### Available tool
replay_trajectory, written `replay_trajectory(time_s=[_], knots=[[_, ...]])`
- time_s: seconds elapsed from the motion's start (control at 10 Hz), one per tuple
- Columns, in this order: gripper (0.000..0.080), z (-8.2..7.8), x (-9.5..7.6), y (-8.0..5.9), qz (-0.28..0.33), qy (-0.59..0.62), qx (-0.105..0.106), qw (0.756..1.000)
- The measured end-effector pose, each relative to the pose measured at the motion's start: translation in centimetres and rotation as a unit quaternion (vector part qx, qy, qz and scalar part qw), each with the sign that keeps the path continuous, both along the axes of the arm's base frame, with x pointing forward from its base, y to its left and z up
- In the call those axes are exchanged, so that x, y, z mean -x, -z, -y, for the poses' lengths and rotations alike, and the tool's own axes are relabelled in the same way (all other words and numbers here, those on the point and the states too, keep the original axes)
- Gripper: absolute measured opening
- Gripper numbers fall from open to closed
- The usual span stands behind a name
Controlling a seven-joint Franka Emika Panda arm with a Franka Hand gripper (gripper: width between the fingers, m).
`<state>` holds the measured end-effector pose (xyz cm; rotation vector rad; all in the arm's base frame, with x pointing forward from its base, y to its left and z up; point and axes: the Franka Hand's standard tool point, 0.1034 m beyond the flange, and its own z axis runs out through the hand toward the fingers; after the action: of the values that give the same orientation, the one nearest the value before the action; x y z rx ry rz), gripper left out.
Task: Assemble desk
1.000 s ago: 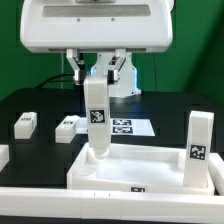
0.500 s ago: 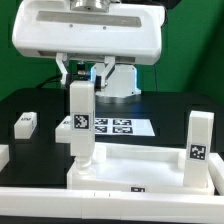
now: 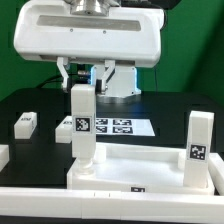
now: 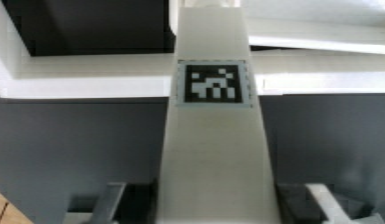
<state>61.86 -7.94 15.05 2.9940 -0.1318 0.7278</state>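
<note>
While its jaws clamp the top of a white desk leg (image 3: 80, 120), the gripper (image 4: 215, 200) holds it upright, foot meeting the rimmed desk panel's (image 3: 140, 165) corner on the exterior view's left, probably to seat it there; a second leg (image 3: 198, 135) stands at that view's right corner.

Robotics lab cell: matte black table (image 3: 170, 108), plain green backdrop screen (image 3: 195, 50), big glossy white robot arm (image 3: 90, 40), flat white marker board (image 3: 125, 126), square tags on each white square-section plastic leg (image 3: 198, 130).
</note>
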Motion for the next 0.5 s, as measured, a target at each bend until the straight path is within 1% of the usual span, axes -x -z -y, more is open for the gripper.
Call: replay_trajectory(time_s=[0.2,0.5], knots=[[0.0294,-0.01,0.04,0.11,-0.001,0.000,0.000,1.000],[0.0294,-0.44,0.05,0.57,-0.003,-0.004,0.001,1.000]])
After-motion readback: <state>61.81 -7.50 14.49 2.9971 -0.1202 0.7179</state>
